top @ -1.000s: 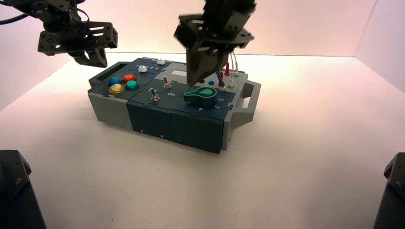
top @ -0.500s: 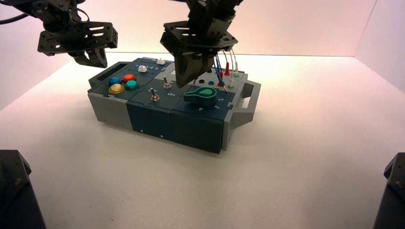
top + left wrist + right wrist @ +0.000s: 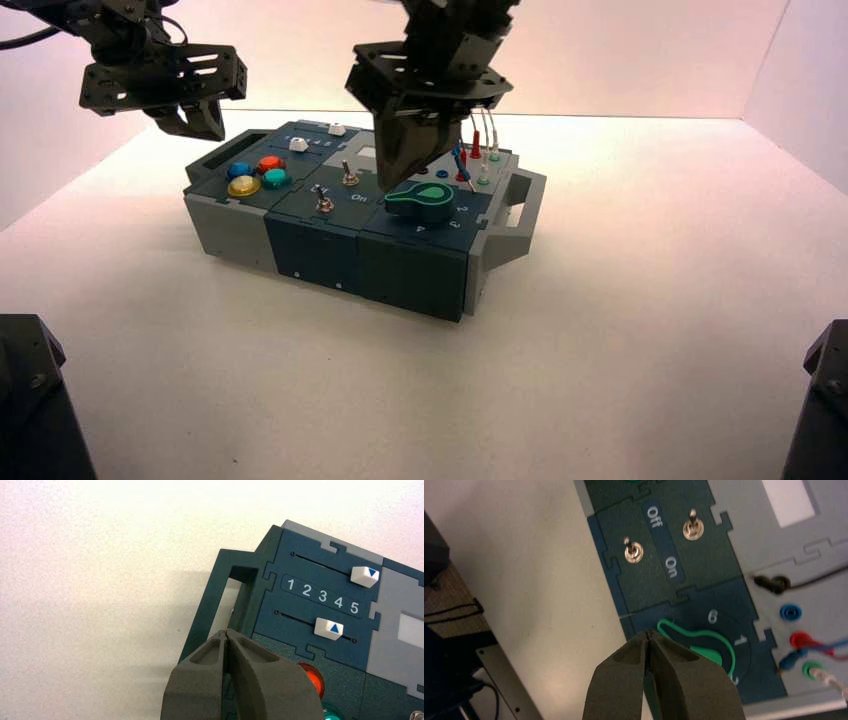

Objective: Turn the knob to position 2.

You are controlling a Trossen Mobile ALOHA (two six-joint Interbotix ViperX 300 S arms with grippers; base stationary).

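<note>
The green teardrop knob (image 3: 421,202) sits on the dark blue box (image 3: 330,255), toward its right front; its pointed end faces the toggle switches. My right gripper (image 3: 398,184) hangs shut just above that pointed end. In the right wrist view the shut tips (image 3: 647,634) are beside the knob (image 3: 704,645), with the white digits 6 (image 3: 712,616) and 1 (image 3: 740,640) past it. Position 2 (image 3: 463,210) lies on the knob's right side; in the right wrist view my finger mostly hides it. My left gripper (image 3: 195,120) idles shut above the box's left end (image 3: 227,632).
Two metal toggle switches (image 3: 634,553) (image 3: 692,529) flank the Off/On lettering. Two white sliders (image 3: 364,576) (image 3: 330,628) bracket a 1–5 scale. Coloured push buttons (image 3: 256,175) sit front left. Plugged wires (image 3: 470,150) rise behind the knob. Grey handle (image 3: 520,215) at the right end.
My right gripper edged left, then came back slightly right and lower, to the knob's pointed end. The knob and the left arm look unmoved.
</note>
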